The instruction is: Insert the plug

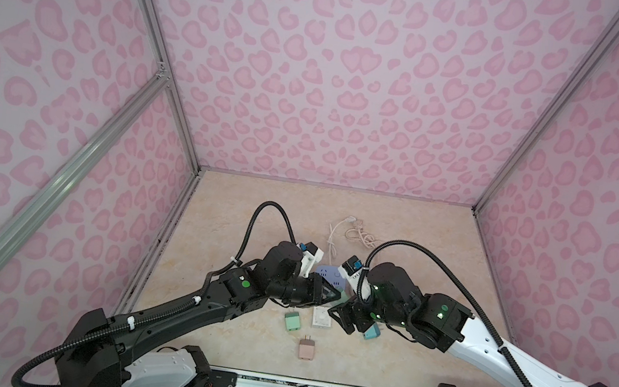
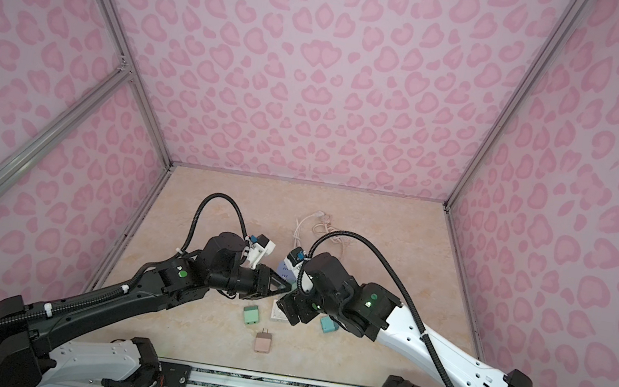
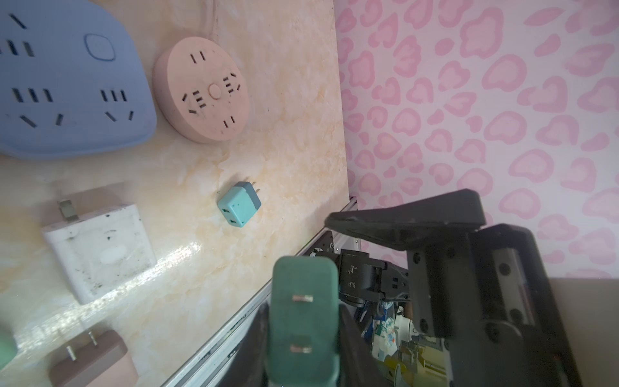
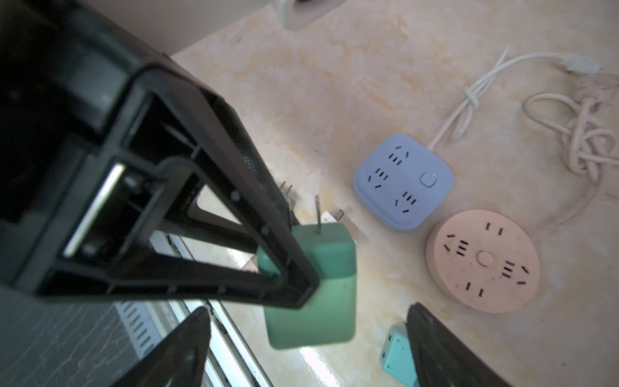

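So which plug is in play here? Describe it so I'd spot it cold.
Look at the middle of the marbled table, where the two arms meet beside the blue socket block. The green plug is clamped in the left hand. It alone is held off the table; the other green plug lies loose on it.

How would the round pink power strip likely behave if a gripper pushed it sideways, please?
The round pink power strip lies flat and low, so it probably slides rather than tips or rolls. The glossy tabletop suggests little friction. Its knotted cord looks floppy and would likely trail.
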Action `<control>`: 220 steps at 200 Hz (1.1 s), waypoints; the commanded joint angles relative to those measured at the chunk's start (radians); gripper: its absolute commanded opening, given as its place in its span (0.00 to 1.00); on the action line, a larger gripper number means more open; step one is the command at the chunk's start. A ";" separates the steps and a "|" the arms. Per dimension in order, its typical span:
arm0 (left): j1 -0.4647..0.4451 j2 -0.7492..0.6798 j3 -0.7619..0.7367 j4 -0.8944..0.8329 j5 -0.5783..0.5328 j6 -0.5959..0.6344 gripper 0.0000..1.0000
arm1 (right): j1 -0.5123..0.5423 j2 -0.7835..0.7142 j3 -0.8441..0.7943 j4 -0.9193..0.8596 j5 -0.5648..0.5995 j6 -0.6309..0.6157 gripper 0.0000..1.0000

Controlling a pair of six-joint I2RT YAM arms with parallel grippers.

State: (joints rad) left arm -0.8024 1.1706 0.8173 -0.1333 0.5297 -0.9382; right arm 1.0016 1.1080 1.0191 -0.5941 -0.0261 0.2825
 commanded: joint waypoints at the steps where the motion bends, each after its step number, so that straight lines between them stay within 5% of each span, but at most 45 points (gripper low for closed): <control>1: 0.059 0.015 -0.005 0.085 -0.042 -0.119 0.03 | -0.055 -0.063 -0.063 0.162 -0.024 0.041 0.84; 44: 0.158 0.038 -0.010 0.293 0.033 -0.370 0.03 | -0.161 -0.165 -0.243 0.451 -0.027 0.071 0.77; 86: 0.168 0.117 0.049 0.386 0.147 -0.539 0.03 | -0.291 -0.188 -0.251 0.561 -0.214 0.054 0.75; 121: 0.168 0.192 -0.013 0.721 0.205 -0.801 0.03 | -0.336 -0.148 -0.223 0.631 -0.378 0.029 0.67; 220: 0.162 0.152 -0.024 0.728 0.188 -0.807 0.03 | -0.336 -0.122 -0.235 0.667 -0.326 -0.042 0.55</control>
State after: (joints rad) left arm -0.6373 1.3331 0.7837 0.5369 0.7071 -1.7447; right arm 0.6643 0.9844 0.7937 0.0509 -0.3725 0.2657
